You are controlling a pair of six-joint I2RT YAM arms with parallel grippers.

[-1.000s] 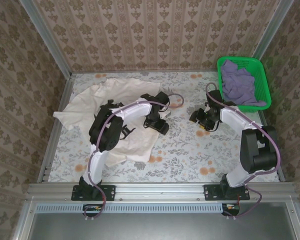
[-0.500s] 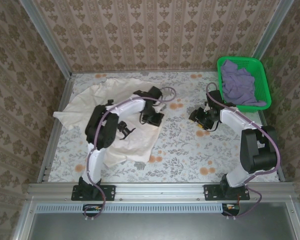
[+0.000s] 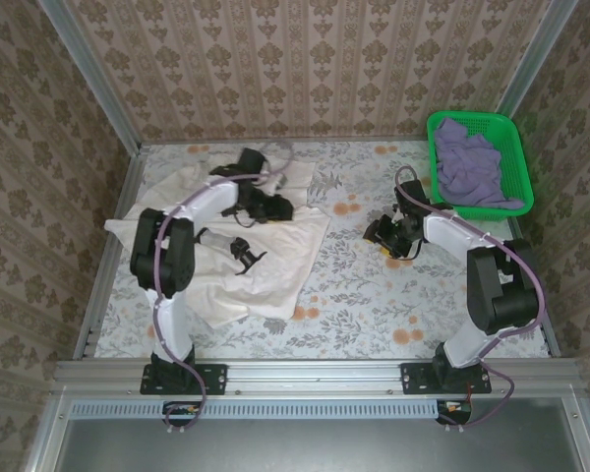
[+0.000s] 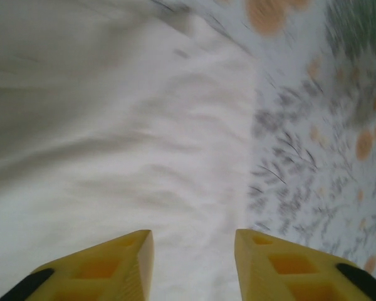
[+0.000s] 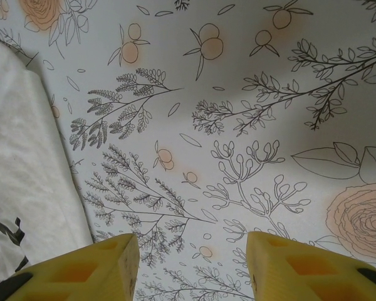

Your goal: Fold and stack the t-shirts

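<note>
T-shirts are lying in two places: the cream-white t-shirt (image 3: 275,258) is spreading over the left half of the counter (image 3: 374,305), and the lavender t-shirt (image 3: 469,162) is sitting crumpled in the green basket (image 3: 472,118) at the far right corner.

Compared with a second ago, the left gripper (image 3: 275,208) is standing farther left and farther back, now over the far part of the cream shirt, with its arm swung out to the left. The shirt's right edge, bunched under that arm earlier, is now lying drawn out flat toward the middle of the counter. The right gripper (image 3: 382,236) is sitting slightly farther left than before.

In the left wrist view, the left gripper (image 4: 193,251) is showing its yellow jaws apart with nothing between them, over the soft, gently rippled cream cloth (image 4: 113,157); the picture is blurring, and I cannot tell whether they are touching the fabric. In the right wrist view, the right gripper (image 5: 193,251) is also holding its jaws apart and empty, over the bare floral-printed counter (image 5: 238,94), with the shirt's edge (image 5: 25,157) and part of its black print (image 5: 3,226) lying just to the left.

The basket is showing an open plastic mesh; the lavender cloth is heaping in loose folds.
</note>
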